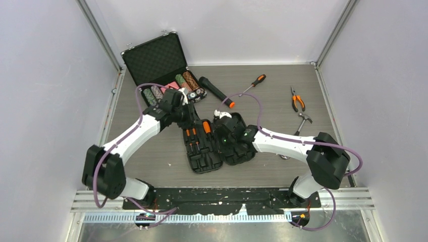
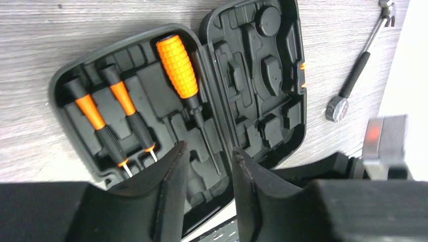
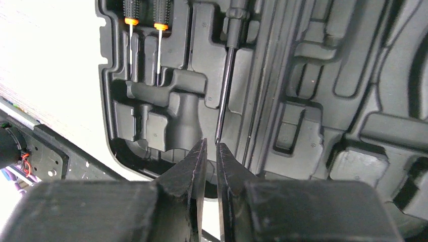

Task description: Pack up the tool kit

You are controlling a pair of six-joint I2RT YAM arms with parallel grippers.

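Observation:
The tool kit case [image 1: 202, 162] lies open in the middle of the table, both moulded halves facing up. Its left half [image 2: 151, 85] holds two small orange-and-black screwdrivers [image 2: 93, 118] and a large orange-handled screwdriver [image 2: 176, 65]. The right half [image 2: 262, 75] has empty slots. My left gripper [image 2: 208, 147] hovers over the case, open, with nothing between its fingers. My right gripper [image 3: 211, 142] is low over the case [image 3: 323, 101], by the tip of the large screwdriver's shaft [image 3: 227, 85]. Only a thin slit shows between its jaws and nothing is in it.
Loose on the table to the right are a hammer [image 1: 302, 123], pliers [image 1: 298, 101] and an orange-handled screwdriver [image 1: 255, 83]. A black flashlight [image 1: 216, 92] and an open poker chip case [image 1: 156, 63] sit at the back left. Walls enclose the table.

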